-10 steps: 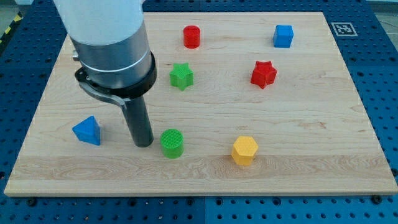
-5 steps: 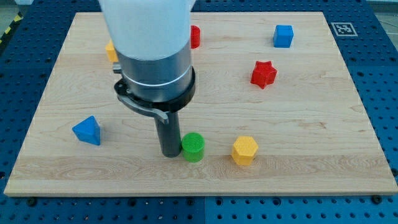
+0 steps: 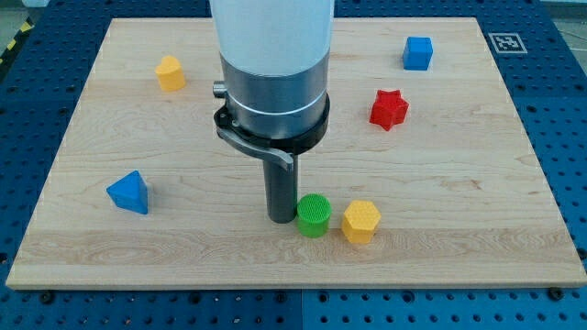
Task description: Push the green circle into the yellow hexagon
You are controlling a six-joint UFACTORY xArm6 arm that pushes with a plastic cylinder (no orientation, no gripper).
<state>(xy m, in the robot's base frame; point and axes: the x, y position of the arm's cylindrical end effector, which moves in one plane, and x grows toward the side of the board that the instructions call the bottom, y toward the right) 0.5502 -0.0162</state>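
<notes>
my tip (image 3: 282,218) has shoved the green circle (image 3: 314,215) rightward since a moment ago. it now sits just short of the yellow hexagon (image 3: 360,221), so the push looks nearly done. no jaws here; nothing is held.

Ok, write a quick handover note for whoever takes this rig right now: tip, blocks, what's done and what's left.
My tip is down on the board, against the view's left side of the green circle.
The green circle sits just left of the yellow hexagon, not quite touching it.
Done: the circle has been pushed rightward along the board almost to the hexagon.
Left: a short push right to make contact.
</notes>
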